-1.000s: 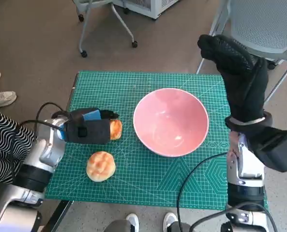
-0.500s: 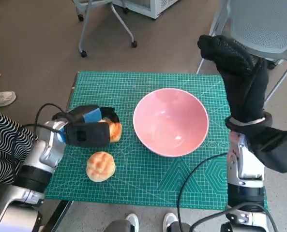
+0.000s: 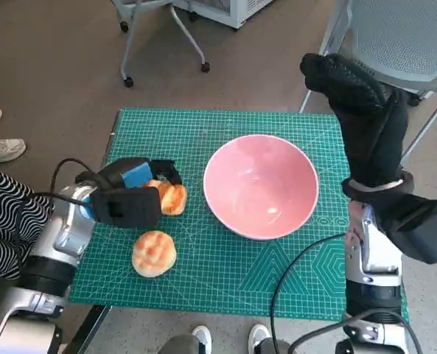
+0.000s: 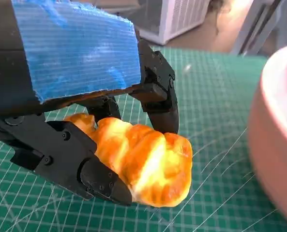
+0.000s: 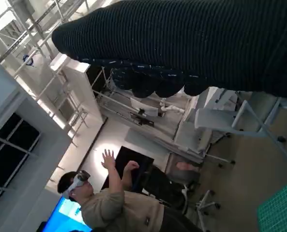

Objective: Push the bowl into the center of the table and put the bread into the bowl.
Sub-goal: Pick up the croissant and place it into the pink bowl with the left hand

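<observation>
Two breads on the worktop [image 3: 225,295] — I grip one in my left hand [image 3: 126,193], the other round bun [image 3: 153,253] sits loose on the green mat near the front edge. Over the last second my left hand has shifted slightly and tipped up; the gripped bread [image 4: 143,166] now shows more clearly past my fingers [image 4: 99,181], golden crust out toward the bowl [image 3: 260,186]. In the left wrist view the fingers clamp it from both sides, and it looks lifted just off the mat, though I can't be sure it's fully clear. The bowl hasn't moved — pink, empty, roughly mid-worktop, just beside the bread on its right. So the push step looks done; the carry is starting. My right hand [image 3: 365,118] stays raised high off the worktop's right side, holding nothing; whether its fingers are spread or curled, I can't tell. Next: lift over the near rim, then let go inside.
</observation>
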